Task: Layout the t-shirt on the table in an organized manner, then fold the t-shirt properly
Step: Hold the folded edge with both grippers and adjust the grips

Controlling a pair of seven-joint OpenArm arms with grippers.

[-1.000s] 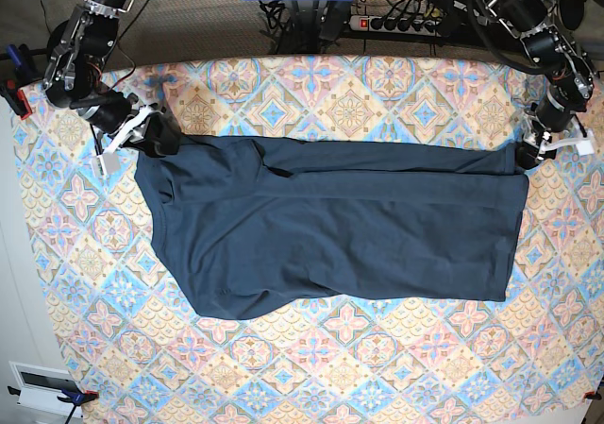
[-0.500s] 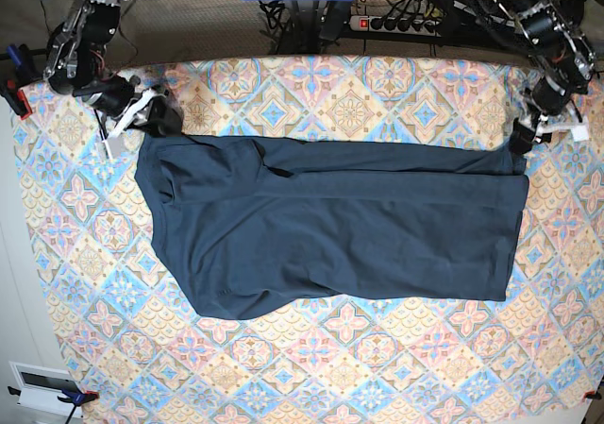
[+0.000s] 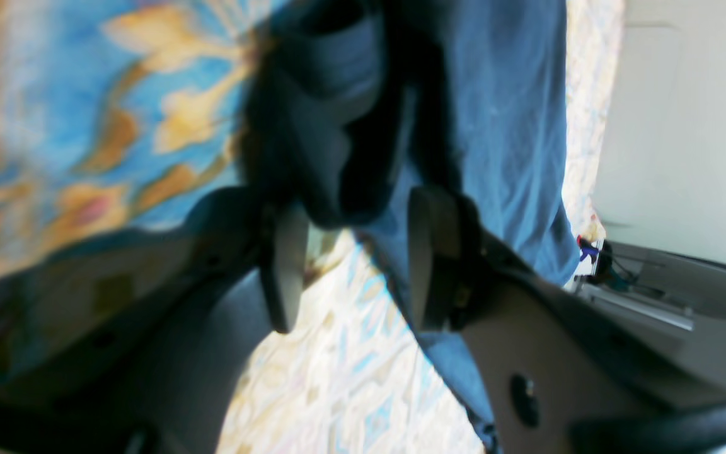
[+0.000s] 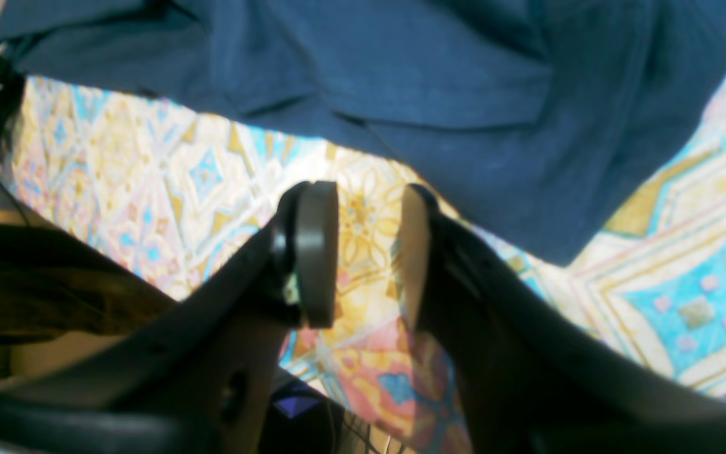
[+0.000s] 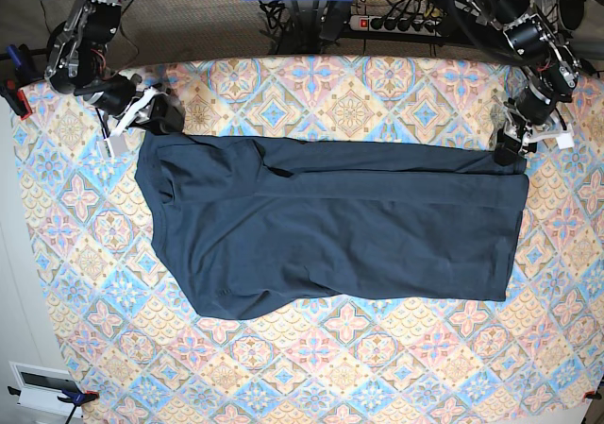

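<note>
The dark navy t-shirt (image 5: 330, 226) lies spread sideways on the patterned table (image 5: 377, 377), with a long fold along its far edge. My left gripper (image 5: 510, 150) is at the shirt's far right corner. In the left wrist view the left gripper (image 3: 357, 214) stands open, and a dark bunch of the t-shirt (image 3: 508, 126) sits between its fingertips. My right gripper (image 5: 166, 120) is at the far left corner. In the right wrist view the right gripper (image 4: 366, 192) is open over bare table (image 4: 684, 302), and the t-shirt (image 4: 401, 75) lies just beyond its tips.
A power strip (image 5: 396, 23) and cables lie behind the table's far edge. A red clamp (image 5: 14, 93) grips the left edge. A white box (image 5: 42, 386) sits at the near left, off the table. Patterned cloth shows in front of the shirt.
My left gripper has moved left from beyond the shirt's right edge to its far right corner. My right gripper has pulled back a little from the far left corner. The shirt has barely shifted.
</note>
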